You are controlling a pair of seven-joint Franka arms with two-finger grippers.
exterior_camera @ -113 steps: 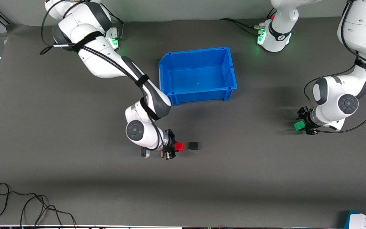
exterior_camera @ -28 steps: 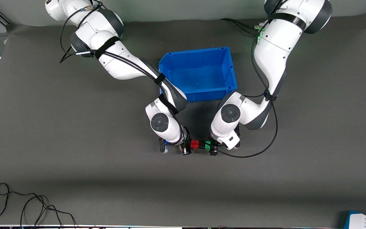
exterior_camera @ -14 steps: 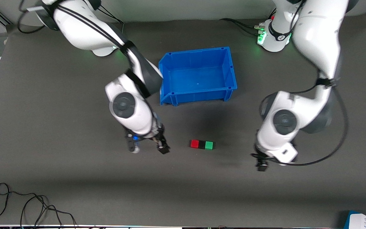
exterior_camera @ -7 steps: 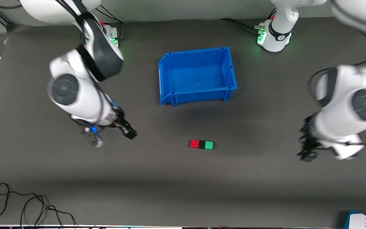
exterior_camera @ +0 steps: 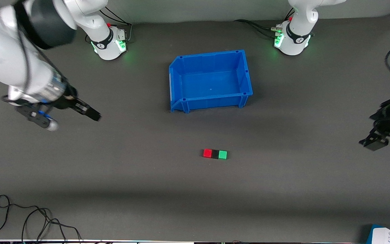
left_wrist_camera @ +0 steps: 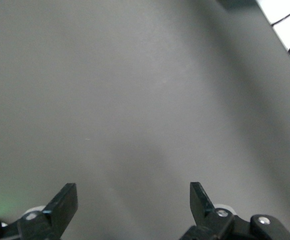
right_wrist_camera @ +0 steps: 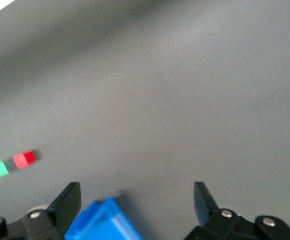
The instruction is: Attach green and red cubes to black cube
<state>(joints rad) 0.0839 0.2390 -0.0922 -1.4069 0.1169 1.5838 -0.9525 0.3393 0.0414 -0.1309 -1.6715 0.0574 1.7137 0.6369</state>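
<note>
The red cube (exterior_camera: pixel 208 153), black cube (exterior_camera: pixel 215 154) and green cube (exterior_camera: pixel 222 155) lie touching in one row on the dark mat, black in the middle, nearer the front camera than the bin. The right wrist view also shows this row, with the red cube (right_wrist_camera: pixel 25 158) and the green cube (right_wrist_camera: pixel 0 169) at its ends. My right gripper (exterior_camera: pixel 91 114) hangs open and empty over the mat toward the right arm's end of the table. At the left arm's end my left gripper (exterior_camera: pixel 372 142) is up as well, open, with only bare mat under it (left_wrist_camera: pixel 133 192).
An empty blue bin (exterior_camera: pixel 212 101) stands at the table's middle, between the cubes and the arm bases; its corner (right_wrist_camera: pixel 102 222) shows in the right wrist view. A black cable (exterior_camera: pixel 29 217) coils near the front edge. A white sheet (exterior_camera: pixel 389 235) lies at the front corner.
Both arms have swung up and away from the cube row, each toward its own end of the table. The three cubes stay joined in place.
</note>
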